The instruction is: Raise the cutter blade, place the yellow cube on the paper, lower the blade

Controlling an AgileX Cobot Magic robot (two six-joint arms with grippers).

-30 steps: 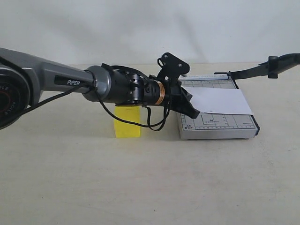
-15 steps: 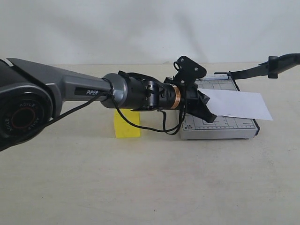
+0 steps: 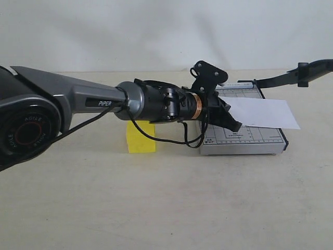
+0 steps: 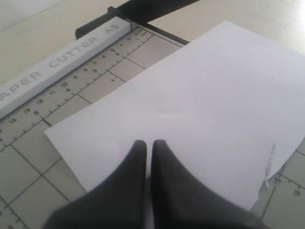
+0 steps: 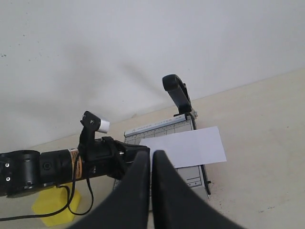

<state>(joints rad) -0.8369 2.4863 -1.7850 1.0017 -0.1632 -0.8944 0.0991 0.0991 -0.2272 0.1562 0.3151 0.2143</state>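
Observation:
The cutter blade point(image 3: 291, 77) stands raised at the far right, and its thick black handle point(image 5: 176, 93) points out to the right. The paper point(image 3: 263, 113) lies on the grey cutter base point(image 3: 242, 140) and overhangs the base's right edge. My left gripper point(image 3: 235, 125) reaches across, shut, with its tips down at the paper's point(image 4: 214, 105) left part and nothing between the fingers point(image 4: 138, 157). The yellow cube point(image 3: 141, 138) sits on the table left of the base, partly hidden behind the left arm. My right gripper point(image 5: 151, 155) is shut and empty, held high and back from the cutter.
The left arm point(image 3: 104, 101) stretches from the left edge across the middle, with a black cable loop point(image 3: 171, 136) hanging under its wrist. A white ruler bar point(image 4: 62, 67) marked PAPER CUTTER runs along the base's far edge. A pale wall stands behind the beige table point(image 3: 166, 208).
My left gripper has moved right over the base, and the paper has slid right with it until it overhangs the base's right edge. The blade and cube have not moved.

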